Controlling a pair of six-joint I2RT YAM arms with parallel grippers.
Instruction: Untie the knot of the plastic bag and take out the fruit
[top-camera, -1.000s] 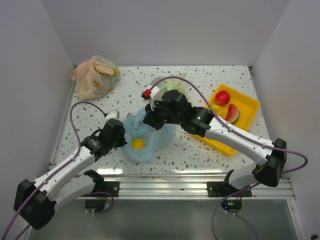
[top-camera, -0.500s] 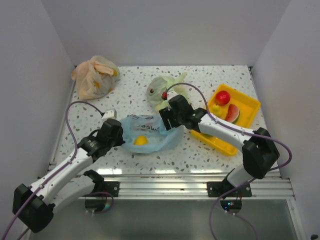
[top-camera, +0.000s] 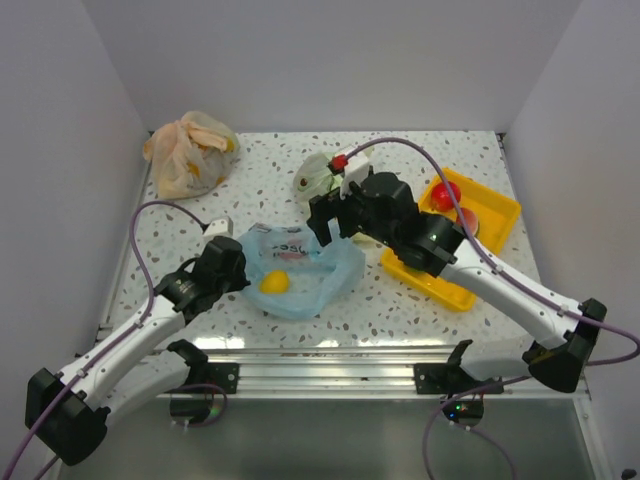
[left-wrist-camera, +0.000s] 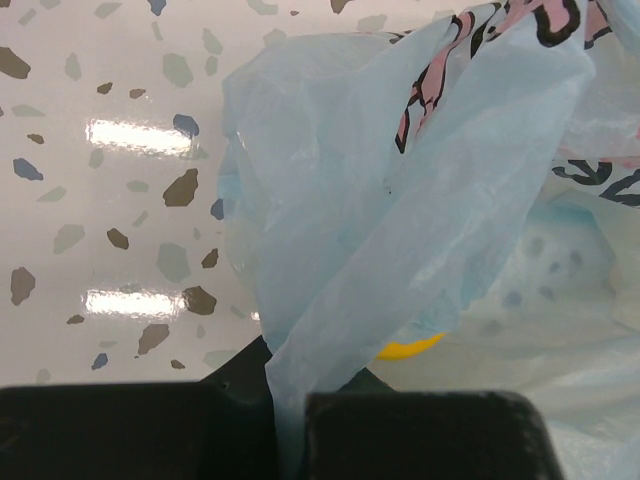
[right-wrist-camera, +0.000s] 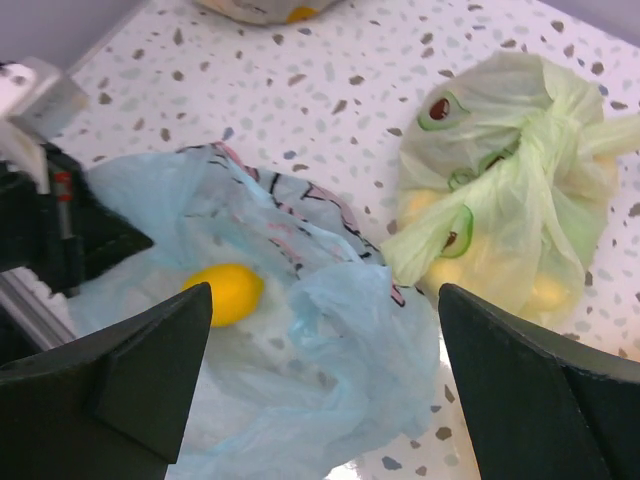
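Observation:
The light blue plastic bag (top-camera: 305, 275) lies slumped on the table with its mouth spread open; the knot is out of view. One fruit, a yellow lemon (top-camera: 273, 283), sits inside it. My left gripper (top-camera: 237, 268) is shut on a fold of the bag's left edge; the left wrist view shows the film (left-wrist-camera: 420, 200) pinched between the fingers of this gripper (left-wrist-camera: 290, 405), with a sliver of lemon (left-wrist-camera: 410, 347) behind. My right gripper (top-camera: 325, 213) hovers open above the bag's far right side. In its wrist view this gripper (right-wrist-camera: 322, 305) straddles the bag (right-wrist-camera: 340, 340) and the lemon (right-wrist-camera: 228, 292) without touching them.
A pale green knotted bag (top-camera: 322, 175) (right-wrist-camera: 500, 200) lies just behind the blue one. An orange bag (top-camera: 190, 150) sits at the back left. The yellow tray (top-camera: 500, 205) on the right holds a red apple (top-camera: 447, 192), partly behind my right arm.
My right gripper let go of the blue bag, opened wide and rose toward the back right. The bag dropped and spread flat. The left gripper kept its hold.

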